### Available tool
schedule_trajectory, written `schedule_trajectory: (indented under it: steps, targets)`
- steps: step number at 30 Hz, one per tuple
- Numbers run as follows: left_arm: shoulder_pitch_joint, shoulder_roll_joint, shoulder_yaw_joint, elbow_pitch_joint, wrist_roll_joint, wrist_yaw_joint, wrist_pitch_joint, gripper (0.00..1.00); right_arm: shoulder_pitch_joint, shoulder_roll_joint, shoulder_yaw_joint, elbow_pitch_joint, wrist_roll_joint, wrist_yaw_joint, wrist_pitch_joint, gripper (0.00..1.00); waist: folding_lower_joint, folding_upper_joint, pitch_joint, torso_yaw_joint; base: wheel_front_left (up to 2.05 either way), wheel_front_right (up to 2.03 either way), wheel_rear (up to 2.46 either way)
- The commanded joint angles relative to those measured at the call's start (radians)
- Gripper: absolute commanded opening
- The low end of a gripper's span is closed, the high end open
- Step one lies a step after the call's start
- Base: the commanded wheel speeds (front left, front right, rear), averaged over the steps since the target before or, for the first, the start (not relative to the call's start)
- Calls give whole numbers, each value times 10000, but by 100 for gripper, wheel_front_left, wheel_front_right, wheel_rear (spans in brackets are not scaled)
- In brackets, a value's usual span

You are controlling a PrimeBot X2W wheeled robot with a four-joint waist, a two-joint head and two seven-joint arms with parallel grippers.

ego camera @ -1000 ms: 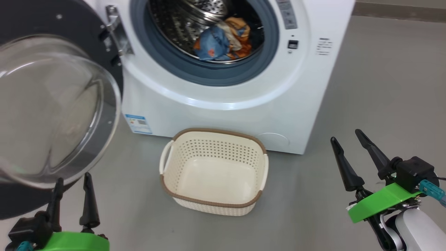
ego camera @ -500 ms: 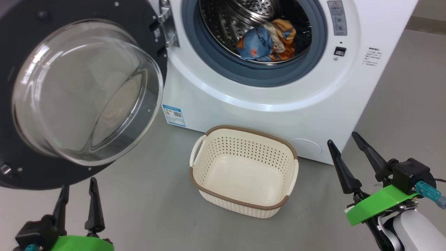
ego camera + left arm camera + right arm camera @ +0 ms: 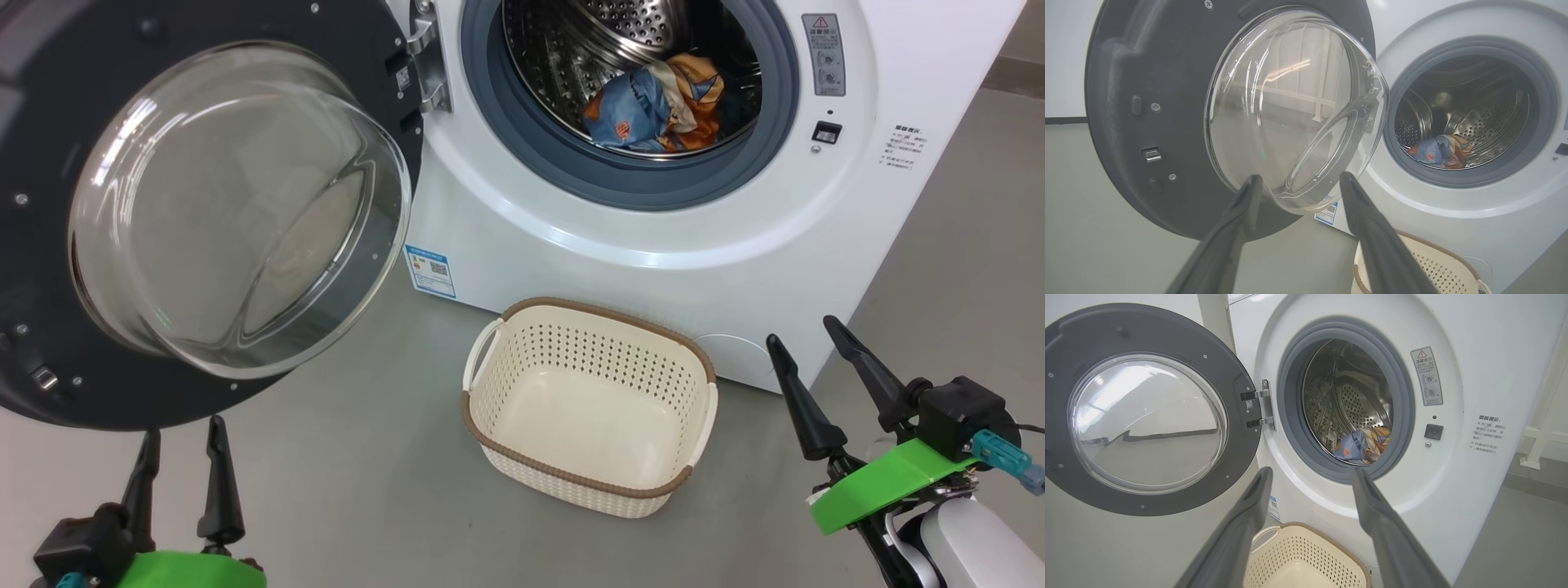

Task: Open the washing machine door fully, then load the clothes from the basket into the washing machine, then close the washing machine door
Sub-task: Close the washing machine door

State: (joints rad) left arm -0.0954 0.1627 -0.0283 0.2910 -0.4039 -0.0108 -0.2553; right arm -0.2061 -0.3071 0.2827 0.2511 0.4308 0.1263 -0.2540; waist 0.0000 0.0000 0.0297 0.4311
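Observation:
The white washing machine (image 3: 637, 245) stands ahead with its round door (image 3: 204, 204) swung wide open to the left, glass bowl facing me. Light blue and orange clothes (image 3: 657, 102) lie in the steel drum, also seen as clothes (image 3: 1363, 445) in the right wrist view and clothes (image 3: 1439, 151) in the left wrist view. The cream basket (image 3: 589, 404) sits on the floor before the machine with nothing in it. My left gripper (image 3: 180, 441) is open at the lower left, just below the door's rim. My right gripper (image 3: 804, 343) is open at the lower right, beside the basket.
Grey floor (image 3: 367, 490) surrounds the basket. A blue label sticker (image 3: 431, 271) and a round cover (image 3: 731, 347) mark the machine's lower front. The door's hinge (image 3: 1265, 406) is at the opening's left. A white frame (image 3: 1541, 441) stands right of the machine.
The whole head view has shifted right, so the camera turned left; door and drum now sit further right. Both grippers stay open and hold their places.

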Motion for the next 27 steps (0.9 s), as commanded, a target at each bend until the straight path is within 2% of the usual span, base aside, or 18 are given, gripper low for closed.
schedule_trajectory:
  steps: [1,10,11,12,14,20,25,27]
  targets:
    - [-93,255,342,-303,-91,89,-50,100,53,-112,112,-190,41,44,-78,100,0,0,-20,-8,0,0,0]
    - [-84,336,367,-353,-136,175,-52,99,74,-77,86,-182,42,44,-78,100,0,0,-73,-31,0,0,0]
    - [-85,338,367,-357,-146,182,-52,76,77,-64,89,-188,32,44,-78,100,0,0,-71,-34,0,0,0]
    - [-88,345,366,-365,-154,187,-52,42,79,-54,90,-191,23,44,-78,100,0,0,-71,-37,0,0,0]
    - [-111,388,368,-430,-159,171,-52,0,76,-49,94,-194,19,44,-78,100,0,0,-72,-51,0,0,0]
    - [-316,653,532,-934,-226,50,-55,0,111,-76,90,-185,43,44,-78,100,0,0,-111,-102,0,0,0]
    - [-824,1131,1012,-2038,-532,-38,34,0,169,-139,83,-189,50,44,-78,100,0,0,-130,-165,0,0,0]
    - [-1289,1451,1428,-2651,-967,-145,257,0,155,-209,93,-212,42,44,-78,100,0,0,-74,-213,0,0,0]
